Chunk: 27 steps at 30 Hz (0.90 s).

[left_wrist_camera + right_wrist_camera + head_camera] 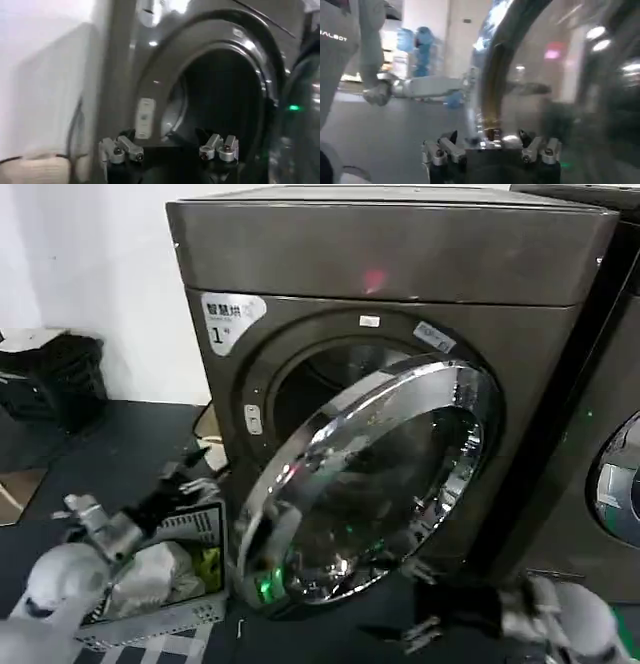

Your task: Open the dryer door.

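A: Dryer door (pixel 370 484) sits mid-frame, already swung partway off the drum opening (pixel 330 384), my right tool (pixel 425 599) spread wide at its lower chrome rim.

B: Risk?

A: My fingers could slide off that slick chrome. My left tool (pixel 185 474), also wide, hovers lower left over the laundry basket (pixel 150 619).

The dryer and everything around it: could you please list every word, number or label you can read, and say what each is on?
"1": on the white sticker at the upper left of the dryer front; the Chinese characters above it read "智慧烘".
"EALBOT": white letters, cut off at the picture's edge, on the grey robot body in the right wrist view.
Small labels above the dryer door: unreadable.
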Each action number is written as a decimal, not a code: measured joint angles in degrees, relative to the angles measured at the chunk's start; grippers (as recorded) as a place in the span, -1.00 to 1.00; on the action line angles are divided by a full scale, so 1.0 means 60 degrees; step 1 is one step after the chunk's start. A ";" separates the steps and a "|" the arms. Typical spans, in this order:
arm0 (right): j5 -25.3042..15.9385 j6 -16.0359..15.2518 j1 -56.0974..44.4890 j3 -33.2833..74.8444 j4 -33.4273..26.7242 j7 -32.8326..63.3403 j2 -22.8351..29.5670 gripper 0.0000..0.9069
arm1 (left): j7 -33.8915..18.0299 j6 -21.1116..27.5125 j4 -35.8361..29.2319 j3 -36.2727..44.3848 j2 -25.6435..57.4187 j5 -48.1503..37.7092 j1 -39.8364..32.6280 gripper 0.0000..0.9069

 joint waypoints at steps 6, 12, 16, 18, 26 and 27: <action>0.0097 -0.0176 -0.1146 0.2261 0.0260 0.0936 0.0873 1.00 | 0.0435 0.0182 -0.0171 0.1144 -0.0115 0.0154 -0.0574 1.00; 0.0295 -0.0528 -0.2047 0.3977 0.0602 0.3316 0.1898 1.00 | 0.0987 0.0355 -0.0493 0.2061 0.0041 0.0177 -0.0911 1.00; -0.0204 -0.0876 -0.2288 0.4769 0.0838 0.5498 0.2360 1.00 | 0.1072 0.0461 -0.0759 0.2743 0.0090 0.0182 -0.1141 1.00; -0.0192 -0.1107 -0.2300 0.5157 0.0930 0.6438 0.2416 1.00 | 0.1081 0.0469 -0.0936 0.3079 0.0123 0.0221 -0.1237 1.00; 0.0121 -0.1367 -0.2476 0.6827 0.1310 0.9223 0.2459 1.00 | 0.1032 0.0099 -0.1089 0.4612 0.0227 0.0211 -0.1977 1.00; 0.0143 -0.1465 -0.2518 0.7023 0.1362 0.9477 0.2489 1.00 | 0.0998 0.0087 -0.1087 0.4824 0.0187 0.0210 -0.2098 1.00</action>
